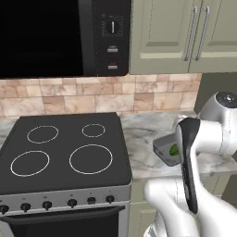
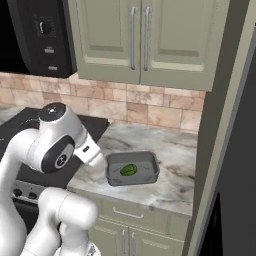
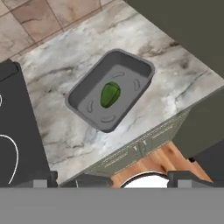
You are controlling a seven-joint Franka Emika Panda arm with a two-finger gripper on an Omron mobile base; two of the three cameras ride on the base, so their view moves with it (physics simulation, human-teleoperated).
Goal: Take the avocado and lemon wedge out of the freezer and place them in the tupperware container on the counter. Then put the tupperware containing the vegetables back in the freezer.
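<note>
The counter (image 3: 61, 127) is a flat stone top, hard and steady, so things sit still on it. In the hand view it runs from 9 o'clock to 3 o'clock, with the black stovetop (image 3: 17, 131) at 8 o'clock.

The tupperware container (image 3: 83, 98) sits on the counter near the middle of that view. It looks stiff and light, with smooth sloping walls that may slip. The rim at the short ends looks like the best place to take hold.

The avocado (image 3: 110, 94) lies inside the container, right in its middle. It is small, round and shiny, so it may roll or slide. A soft pinch across its widest part should work.

The jaws are spread wide and hold nothing, higher than the container but back from it, out in front of the counter.
</note>
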